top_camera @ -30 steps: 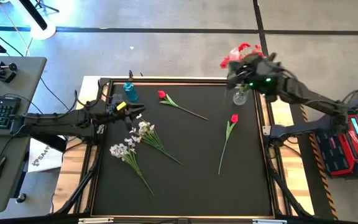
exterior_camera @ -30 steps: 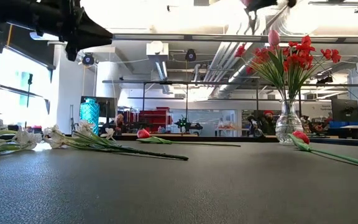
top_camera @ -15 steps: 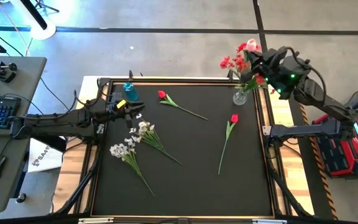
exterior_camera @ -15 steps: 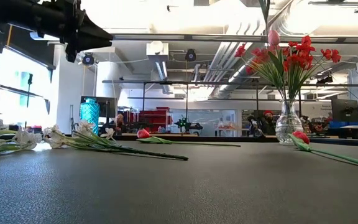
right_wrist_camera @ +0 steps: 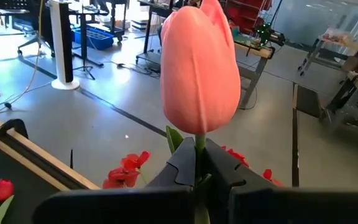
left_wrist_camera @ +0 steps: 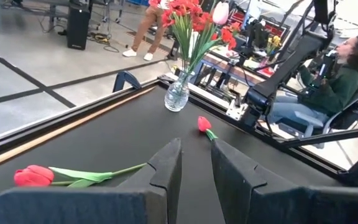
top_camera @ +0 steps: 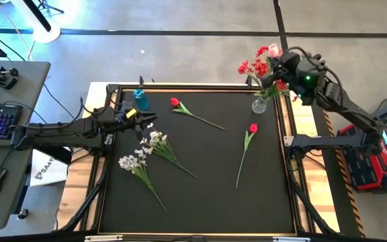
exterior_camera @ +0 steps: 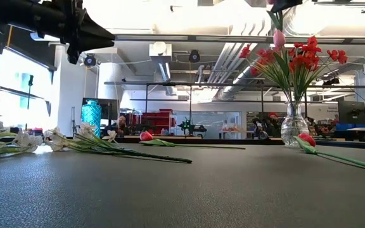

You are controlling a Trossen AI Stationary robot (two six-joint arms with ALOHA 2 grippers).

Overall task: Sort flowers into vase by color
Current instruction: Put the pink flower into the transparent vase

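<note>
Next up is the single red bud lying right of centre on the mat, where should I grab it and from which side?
Grip the single red bud on its thin green stem, mid-length, away from the head. Come straight down from above with the fingers spanning the stem: it lies flat on the black mat, running toward the near edge, with bare mat on both sides.

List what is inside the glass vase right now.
The glass vase holds red clustered sprays and a pink tulip on green stems. The right gripper, shut on another pink tulip, holds it among the sprays. Whether the held tulip's stem reaches into the vase cannot be seen.
</note>
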